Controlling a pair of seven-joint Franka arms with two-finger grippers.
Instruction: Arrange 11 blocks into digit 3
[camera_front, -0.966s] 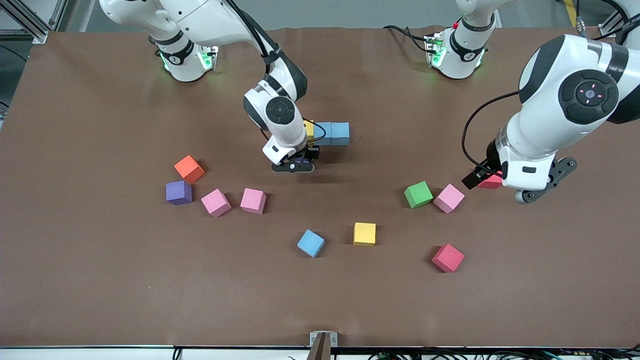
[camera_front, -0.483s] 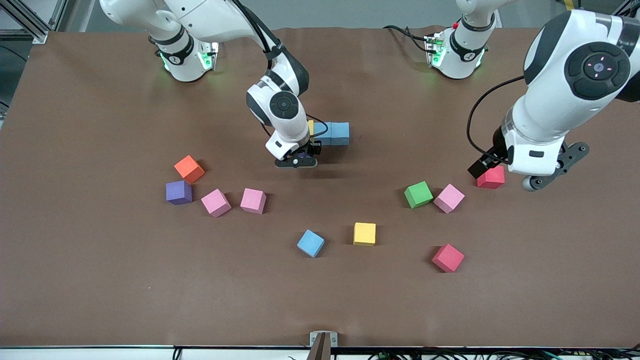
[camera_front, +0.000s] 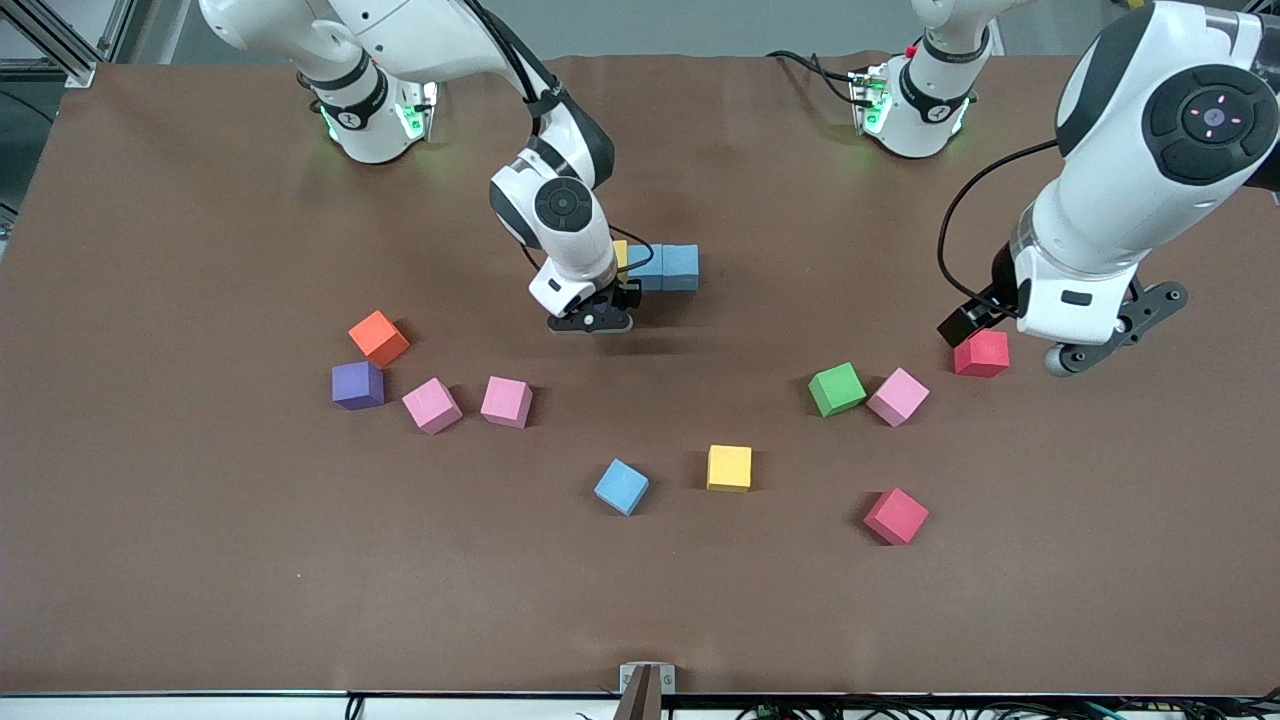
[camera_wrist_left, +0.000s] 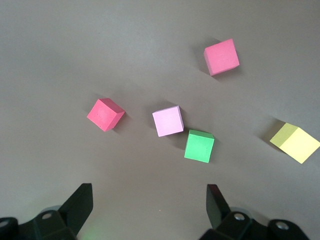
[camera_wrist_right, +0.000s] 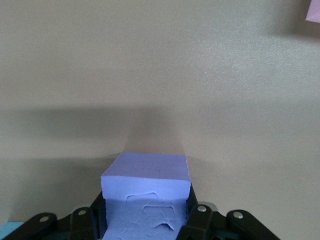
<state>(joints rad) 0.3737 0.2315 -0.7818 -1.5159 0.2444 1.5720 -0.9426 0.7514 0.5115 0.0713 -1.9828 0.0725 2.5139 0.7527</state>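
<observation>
Right end effector (camera_front: 592, 320) grips a purple block (camera_wrist_right: 146, 185) beside the yellow-and-blue row (camera_front: 668, 267); left end effector (camera_wrist_left: 150, 202) open

Right gripper (camera_front: 592, 321) hangs low, fingers clamped on its load; left gripper (camera_front: 1075, 345) hovers with fingers spread wide

The right arm's wrist is covering most of the yellow block (camera_front: 620, 255) in the row, and a pink block (camera_wrist_right: 313, 10) is getting cut off at the right wrist view's corner.
</observation>
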